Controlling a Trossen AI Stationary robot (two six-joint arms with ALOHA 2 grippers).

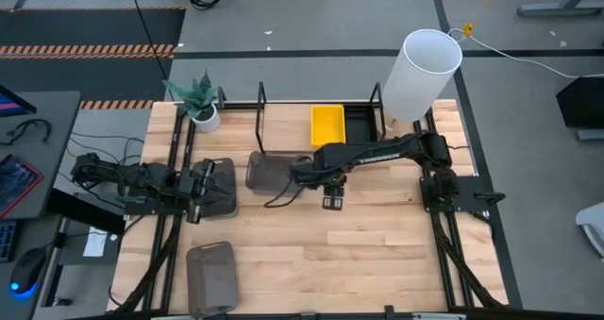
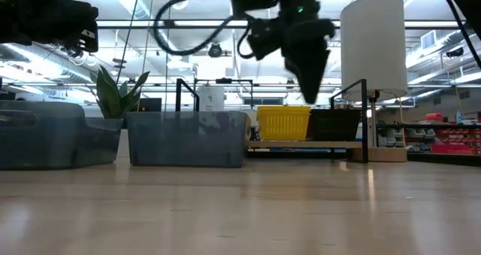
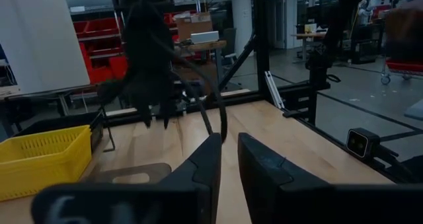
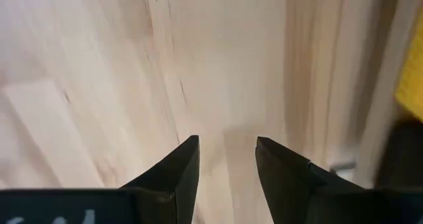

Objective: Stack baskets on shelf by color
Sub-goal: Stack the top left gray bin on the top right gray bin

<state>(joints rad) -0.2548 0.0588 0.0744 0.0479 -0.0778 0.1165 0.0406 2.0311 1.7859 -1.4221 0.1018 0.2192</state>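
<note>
Yellow baskets (image 1: 327, 124) and black baskets (image 1: 359, 122) sit side by side in the black rod shelf (image 1: 261, 112) at the table's far side. Three smoky grey baskets rest on the wood: one in the middle (image 1: 269, 172), one at the left (image 1: 222, 186), one by the near edge (image 1: 212, 277). My right gripper (image 1: 332, 200) hangs open and empty above bare wood, just right of the middle grey basket, fingers pointing down (image 4: 227, 145). My left gripper (image 1: 206, 183) hovers high over the left grey basket, its fingers (image 3: 229, 145) nearly together with only a narrow slit between them.
A tall white cylinder (image 1: 420, 75) stands at the shelf's right end, a small potted plant (image 1: 198, 103) at the far left corner. In the low view the yellow baskets (image 2: 283, 123) and black baskets (image 2: 334, 125) sit behind the grey ones (image 2: 188, 138). Bare wood lies right of centre.
</note>
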